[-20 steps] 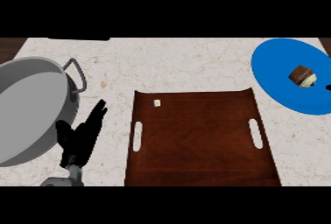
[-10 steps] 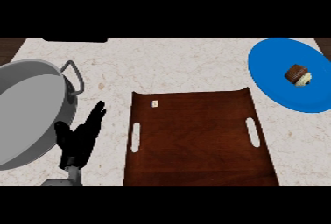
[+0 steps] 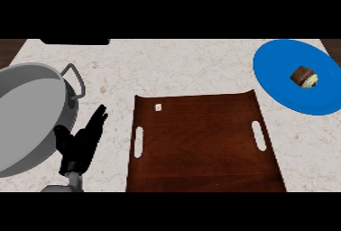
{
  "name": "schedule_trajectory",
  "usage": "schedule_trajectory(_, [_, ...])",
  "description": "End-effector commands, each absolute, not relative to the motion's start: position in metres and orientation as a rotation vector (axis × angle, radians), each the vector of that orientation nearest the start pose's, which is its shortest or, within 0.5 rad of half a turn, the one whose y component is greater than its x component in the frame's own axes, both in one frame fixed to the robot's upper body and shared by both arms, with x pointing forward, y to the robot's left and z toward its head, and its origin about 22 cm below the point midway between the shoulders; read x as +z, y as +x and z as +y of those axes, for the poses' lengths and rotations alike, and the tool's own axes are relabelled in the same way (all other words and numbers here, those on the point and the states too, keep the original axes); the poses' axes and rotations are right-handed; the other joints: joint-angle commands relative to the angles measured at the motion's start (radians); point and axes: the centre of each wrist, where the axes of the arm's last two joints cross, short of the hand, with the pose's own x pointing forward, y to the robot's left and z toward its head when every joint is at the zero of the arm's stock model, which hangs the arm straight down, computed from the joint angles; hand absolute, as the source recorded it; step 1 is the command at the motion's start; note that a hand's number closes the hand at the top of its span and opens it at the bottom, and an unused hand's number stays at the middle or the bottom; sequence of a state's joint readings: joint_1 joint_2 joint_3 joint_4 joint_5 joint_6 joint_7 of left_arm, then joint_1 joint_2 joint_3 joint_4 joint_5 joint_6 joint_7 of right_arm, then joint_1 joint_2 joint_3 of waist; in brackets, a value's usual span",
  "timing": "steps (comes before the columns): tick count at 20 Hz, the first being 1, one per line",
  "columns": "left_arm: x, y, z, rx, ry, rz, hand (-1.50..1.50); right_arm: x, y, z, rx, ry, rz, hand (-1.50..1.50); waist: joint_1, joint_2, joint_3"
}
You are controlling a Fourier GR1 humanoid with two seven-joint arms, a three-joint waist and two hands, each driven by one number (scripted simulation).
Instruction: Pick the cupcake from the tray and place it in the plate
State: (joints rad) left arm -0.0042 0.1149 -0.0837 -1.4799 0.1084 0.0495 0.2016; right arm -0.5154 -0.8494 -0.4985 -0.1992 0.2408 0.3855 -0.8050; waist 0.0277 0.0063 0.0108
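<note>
The cupcake (image 3: 304, 76), brown with a pale side, lies tilted on the blue plate (image 3: 286, 90) at the right edge of the head view. The dark brown tray (image 3: 200, 149) with two white handle slots sits in the middle of the counter with only a small white speck (image 3: 158, 107) near its far left corner. My left hand (image 3: 78, 146) shows at the lower left, open with fingers straight, between the pan and the tray's left edge, holding nothing. My right hand is out of sight.
A large grey pan (image 3: 26, 117) with a wire handle (image 3: 75, 81) fills the left side, close to my left hand. A dark object (image 3: 75, 41) sits at the counter's far edge. Pale speckled counter (image 3: 180, 67) lies beyond the tray.
</note>
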Motion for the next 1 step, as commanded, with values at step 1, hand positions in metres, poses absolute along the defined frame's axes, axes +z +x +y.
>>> schedule_trajectory(1, [-0.0398, 0.2228, 0.2309, -0.011, -0.007, -1.192, 0.00, 0.0462, 0.2414, -0.5631, 0.204, -0.400, -1.656, -1.50, -0.006, 0.001, -0.008])
